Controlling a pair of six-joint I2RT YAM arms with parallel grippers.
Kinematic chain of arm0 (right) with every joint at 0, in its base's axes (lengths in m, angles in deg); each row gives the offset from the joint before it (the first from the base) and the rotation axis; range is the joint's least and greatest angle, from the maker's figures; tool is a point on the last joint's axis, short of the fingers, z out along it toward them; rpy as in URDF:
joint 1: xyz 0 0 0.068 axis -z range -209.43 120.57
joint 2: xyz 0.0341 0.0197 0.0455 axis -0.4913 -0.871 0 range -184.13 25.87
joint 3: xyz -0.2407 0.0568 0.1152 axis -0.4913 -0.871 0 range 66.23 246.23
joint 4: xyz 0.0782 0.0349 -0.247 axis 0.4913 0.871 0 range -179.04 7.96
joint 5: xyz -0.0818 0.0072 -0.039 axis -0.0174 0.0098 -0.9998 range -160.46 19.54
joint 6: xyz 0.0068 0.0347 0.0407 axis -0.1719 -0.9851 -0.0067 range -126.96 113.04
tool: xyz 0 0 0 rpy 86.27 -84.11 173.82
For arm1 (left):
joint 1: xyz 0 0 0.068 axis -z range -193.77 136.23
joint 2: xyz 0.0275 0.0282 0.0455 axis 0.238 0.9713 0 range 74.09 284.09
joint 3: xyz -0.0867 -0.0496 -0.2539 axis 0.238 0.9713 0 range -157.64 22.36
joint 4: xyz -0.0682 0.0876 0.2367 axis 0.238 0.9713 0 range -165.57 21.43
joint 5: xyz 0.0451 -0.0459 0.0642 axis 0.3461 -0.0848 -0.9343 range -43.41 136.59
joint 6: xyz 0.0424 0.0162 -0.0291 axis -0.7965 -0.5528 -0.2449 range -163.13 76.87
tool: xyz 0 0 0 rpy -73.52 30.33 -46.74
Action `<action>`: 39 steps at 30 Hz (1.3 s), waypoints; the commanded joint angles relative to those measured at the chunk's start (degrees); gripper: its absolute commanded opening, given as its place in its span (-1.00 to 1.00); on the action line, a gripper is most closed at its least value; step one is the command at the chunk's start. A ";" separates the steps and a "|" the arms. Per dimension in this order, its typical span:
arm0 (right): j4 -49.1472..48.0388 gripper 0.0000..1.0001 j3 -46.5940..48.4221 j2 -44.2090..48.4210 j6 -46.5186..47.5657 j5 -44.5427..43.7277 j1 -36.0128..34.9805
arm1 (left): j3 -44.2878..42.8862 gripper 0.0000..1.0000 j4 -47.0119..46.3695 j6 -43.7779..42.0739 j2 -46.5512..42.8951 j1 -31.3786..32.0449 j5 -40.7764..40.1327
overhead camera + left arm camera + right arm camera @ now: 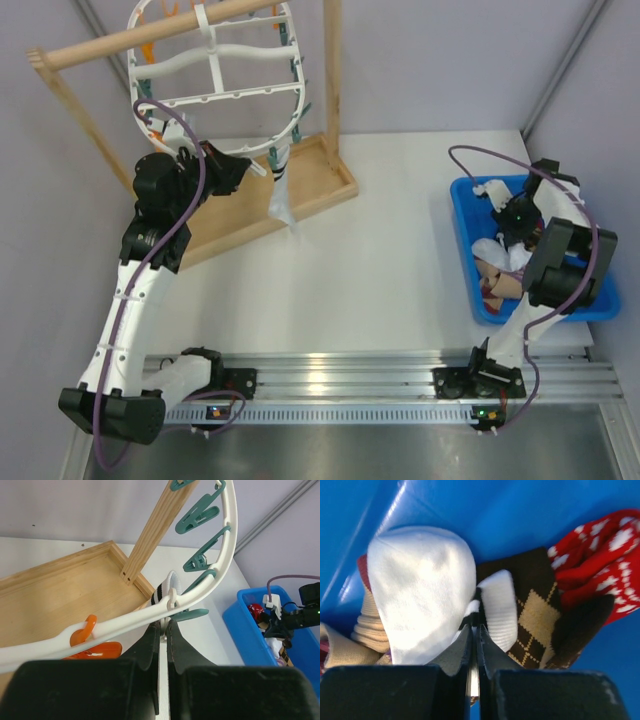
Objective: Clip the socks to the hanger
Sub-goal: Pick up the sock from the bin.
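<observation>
The white hanger [240, 50] hangs from the wooden pole, with its rim [125, 622] crossing the left wrist view. My left gripper [255, 170] [164, 626] is shut on a small white part just under that rim. A white sock with dark bands [281, 200] hangs beside it from a teal clip, its cuff [161, 594] just below the rim. My right gripper [508, 226] [476, 626] is down in the blue bin, shut on the banded cuff of another white sock [420, 585]. Argyle [540, 615], red [600, 560] and tan striped [367, 627] socks lie around it.
The wooden rack's tray base [335, 190] and upright post [150, 535] stand right behind the hanger. Teal clips [197, 517] and an orange clip [95, 650] line the rim. The blue bin [465, 250] [240, 615] sits at the table's right edge.
</observation>
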 commanded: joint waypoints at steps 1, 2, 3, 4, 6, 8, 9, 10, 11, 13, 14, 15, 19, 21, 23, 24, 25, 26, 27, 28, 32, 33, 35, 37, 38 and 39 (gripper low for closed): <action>0.29 -1.00 4.93 4.54 -0.74 6.75 0.11 | 0.58 -1.00 -0.08 -0.42 -0.99 -0.14 0.51; 0.47 -1.00 5.80 5.25 -1.44 10.00 0.63 | 0.58 -1.00 -0.17 -0.34 -0.99 -0.14 0.51; 0.21 -1.00 7.38 5.87 -3.71 15.43 1.07 | 0.49 -1.00 -0.26 -0.25 -0.90 -0.14 0.51; 0.47 -1.00 8.44 6.66 -4.60 17.83 1.69 | 0.58 -1.00 -0.26 -0.25 -0.90 -0.14 0.60; 0.04 -1.00 10.46 7.63 -7.40 25.36 2.48 | 0.40 -1.00 -0.26 -0.16 -0.99 -0.14 0.69; -0.58 -1.00 11.26 9.73 -8.56 31.01 3.80 | 0.14 -1.00 -0.17 0.02 -0.81 -0.14 0.86; -0.58 -1.00 11.61 10.61 -9.08 36.61 4.15 | -0.21 -1.00 -0.17 0.10 -0.72 -0.14 0.95; -0.23 -1.00 11.79 12.27 -8.74 39.71 4.76 | -0.30 -1.00 -0.17 0.19 -0.64 -0.14 1.04; 0.73 -1.00 11.79 13.25 -8.04 42.79 4.77 | -0.39 -1.00 -0.17 0.19 -0.46 -0.14 1.13; 1.00 -1.00 11.70 15.88 -6.72 48.08 4.33 | -0.56 -1.00 -0.26 0.37 -0.46 -0.14 1.30; 0.48 -1.00 11.53 16.59 -6.54 48.87 4.16 | -0.56 -1.00 -0.26 0.46 -0.55 -0.14 1.30; -0.57 -1.00 10.74 17.29 -6.19 49.06 4.15 | -0.48 -1.00 -0.35 0.46 -0.55 -0.14 1.39; -1.91 -1.00 8.80 18.01 -4.09 44.93 4.15 | -0.30 -1.00 -0.43 0.63 -0.55 -0.14 1.39; 1.77 -1.00 9.50 15.99 -3.20 42.83 4.07 | -0.13 -1.00 -0.70 0.72 -0.55 -0.14 1.48; 2.84 -1.00 9.50 12.13 -5.13 40.98 4.15 | 0.05 -1.00 -0.87 0.89 -0.46 -0.14 1.48; 4.85 -1.00 9.42 10.64 -5.31 40.01 4.33 | 0.31 -1.00 -0.96 0.98 -0.55 -0.14 1.57; 5.22 -1.00 9.24 7.84 -5.14 39.83 4.50 | 0.40 -1.00 -1.05 1.16 -0.55 -0.14 1.57; 5.05 -1.00 8.81 6.50 -6.27 39.65 4.68 | 0.49 -1.00 -1.31 1.16 -0.46 -0.14 1.57; 4.09 -1.00 7.58 5.36 -7.58 39.57 4.68 | 0.58 -1.00 -1.23 1.25 -0.37 -0.14 1.74; 0.86 -1.00 6.79 3.61 -9.16 39.48 4.77 | 0.58 -1.00 -1.31 1.25 -0.28 -0.14 1.66; -11.81 -1.00 2.83 1.48 -17.59 37.82 4.95 | 0.14 -1.00 -0.87 0.90 -0.20 -0.14 1.39; -14.01 -1.00 1.69 1.04 -18.92 36.85 5.03 | 0.14 -1.00 -0.87 0.81 -0.20 -0.14 1.57; -16.66 -1.00 1.77 -1.15 -18.68 34.31 5.03 | 0.05 -1.00 -0.79 0.72 -0.20 -0.14 1.39; -17.01 -0.99 1.95 -3.52 -18.06 31.84 5.03 | -0.04 -1.00 -0.70 0.55 -0.11 -0.14 1.48; -16.84 -0.90 2.12 -4.05 -16.84 29.05 5.03 | -0.04 -1.00 -0.70 0.54 -0.02 -0.14 1.39; -16.67 -0.84 2.12 -5.28 -16.13 27.71 5.12 | -0.04 -1.00 -0.78 0.54 -0.02 -0.14 1.30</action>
